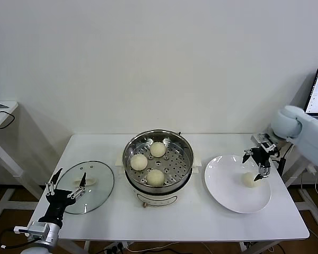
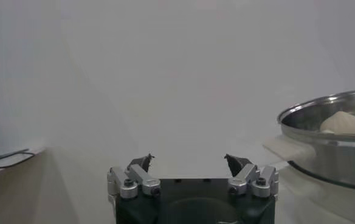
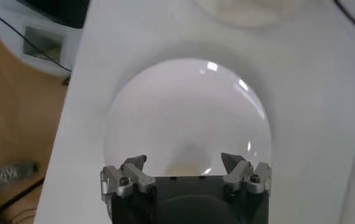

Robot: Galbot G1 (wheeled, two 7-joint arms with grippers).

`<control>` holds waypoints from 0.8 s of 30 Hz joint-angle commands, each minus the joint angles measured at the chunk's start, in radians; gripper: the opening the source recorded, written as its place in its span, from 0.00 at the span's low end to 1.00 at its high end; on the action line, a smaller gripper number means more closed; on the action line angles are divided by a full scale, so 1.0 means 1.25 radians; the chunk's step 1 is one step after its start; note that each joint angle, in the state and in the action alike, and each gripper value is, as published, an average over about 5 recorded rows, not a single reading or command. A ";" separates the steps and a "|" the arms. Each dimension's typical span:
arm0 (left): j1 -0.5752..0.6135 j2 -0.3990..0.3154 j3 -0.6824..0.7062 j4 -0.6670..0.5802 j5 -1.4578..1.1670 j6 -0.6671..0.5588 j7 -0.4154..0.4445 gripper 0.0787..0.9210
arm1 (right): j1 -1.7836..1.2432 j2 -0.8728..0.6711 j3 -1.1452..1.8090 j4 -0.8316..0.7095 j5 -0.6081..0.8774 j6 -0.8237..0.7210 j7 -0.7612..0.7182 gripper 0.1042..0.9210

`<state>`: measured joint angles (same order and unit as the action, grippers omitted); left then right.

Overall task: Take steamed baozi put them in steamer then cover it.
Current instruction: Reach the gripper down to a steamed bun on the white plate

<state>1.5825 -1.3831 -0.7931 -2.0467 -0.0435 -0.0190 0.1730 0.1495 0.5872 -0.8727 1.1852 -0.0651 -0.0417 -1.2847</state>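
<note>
Nearest the head camera, at the table's [image 1: 201, 222] front-left corner, hovered the left gripper [image 1: 68, 186] — jaws spread wide, holding nothing. Sat idle just short of the cover [image 1: 86, 186], which lay flat on the table right past the fingertips, white handle up. Judged as parked there so the lid could be picked up once the buns were all in; no contact with the glass visible. From the left wrist view, only bare wall showed between the jaws, with the steamer [image 1: 158, 160] off to 1 side and a bun's dome peeking over its rim.

Worked alone on the other side: the right gripper [image 1: 257, 161], pointed down over the white plate [image 1: 225, 190], jaws open and empty. Lay just below and beside the fingertips the last of the steamed baozi [image 1: 249, 180], resting on the plate — near the jaws, but whether touching them could not be told. From the right wrist view, looked straight down into the plate, a pale patch at the jaw line likely that bun.

Already held 3 baozi on the steamer's perforated tray, spread over the back, left and front, leaving room at the right for the 4th. Judged roughly 3 quarters through loading, covering not yet begun. Called for next: closing gently on the soft, round bun — easily dented or rolled away on the smooth plate.
</note>
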 commanded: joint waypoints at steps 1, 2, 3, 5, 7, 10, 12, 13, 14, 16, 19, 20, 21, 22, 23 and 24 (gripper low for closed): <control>0.002 -0.001 0.001 0.001 0.001 -0.003 0.001 0.88 | -0.138 0.016 0.126 -0.084 -0.072 -0.006 0.065 0.88; 0.002 -0.001 0.001 0.001 0.001 -0.003 0.001 0.88 | -0.141 0.020 0.130 -0.090 -0.076 -0.004 0.070 0.88; 0.002 -0.001 0.000 0.002 0.001 -0.003 0.001 0.88 | -0.144 0.023 0.134 -0.096 -0.081 -0.002 0.073 0.88; 0.002 -0.002 0.000 0.002 0.001 -0.004 0.002 0.88 | -0.148 0.029 0.140 -0.106 -0.088 0.001 0.078 0.88; 0.002 -0.002 0.000 0.003 0.001 -0.004 0.002 0.88 | -0.153 0.034 0.146 -0.113 -0.094 0.003 0.081 0.88; 0.002 -0.002 0.001 0.005 0.001 -0.005 0.002 0.88 | -0.161 0.042 0.156 -0.126 -0.106 0.008 0.085 0.88; 0.001 -0.003 0.001 0.007 0.001 -0.005 0.002 0.88 | -0.166 0.048 0.164 -0.137 -0.116 0.014 0.090 0.88; 0.001 -0.003 0.001 0.007 0.002 -0.005 0.002 0.88 | -0.167 0.051 0.167 -0.143 -0.122 0.017 0.092 0.88; 0.000 -0.003 0.001 0.008 0.002 -0.005 0.002 0.88 | -0.168 0.054 0.169 -0.148 -0.126 0.020 0.093 0.88; 0.000 -0.003 0.001 0.009 0.002 -0.005 0.002 0.88 | -0.169 0.060 0.172 -0.158 -0.131 0.023 0.095 0.88; -0.001 -0.004 0.002 0.010 0.002 -0.005 0.002 0.88 | -0.172 0.069 0.175 -0.172 -0.140 0.027 0.096 0.88; -0.002 -0.004 0.002 0.012 0.002 -0.005 0.002 0.88 | -0.174 0.072 0.176 -0.177 -0.143 0.028 0.097 0.88; -0.002 -0.004 0.001 0.013 0.002 -0.005 0.002 0.88 | -0.176 0.077 0.179 -0.183 -0.147 0.030 0.098 0.88; -0.002 -0.004 0.001 0.014 0.003 -0.005 0.002 0.88 | -0.178 0.080 0.182 -0.187 -0.149 0.031 0.099 0.88; -0.002 -0.004 0.000 0.015 0.003 -0.006 0.002 0.88 | -0.180 0.083 0.183 -0.190 -0.150 0.032 0.099 0.88; -0.002 -0.004 0.000 0.016 0.003 -0.006 0.002 0.88 | -0.182 0.086 0.185 -0.193 -0.152 0.033 0.100 0.88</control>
<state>1.5802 -1.3880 -0.7919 -2.0318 -0.0407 -0.0253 0.1752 -0.0532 0.6736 -0.6728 0.9920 -0.2239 -0.0094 -1.1767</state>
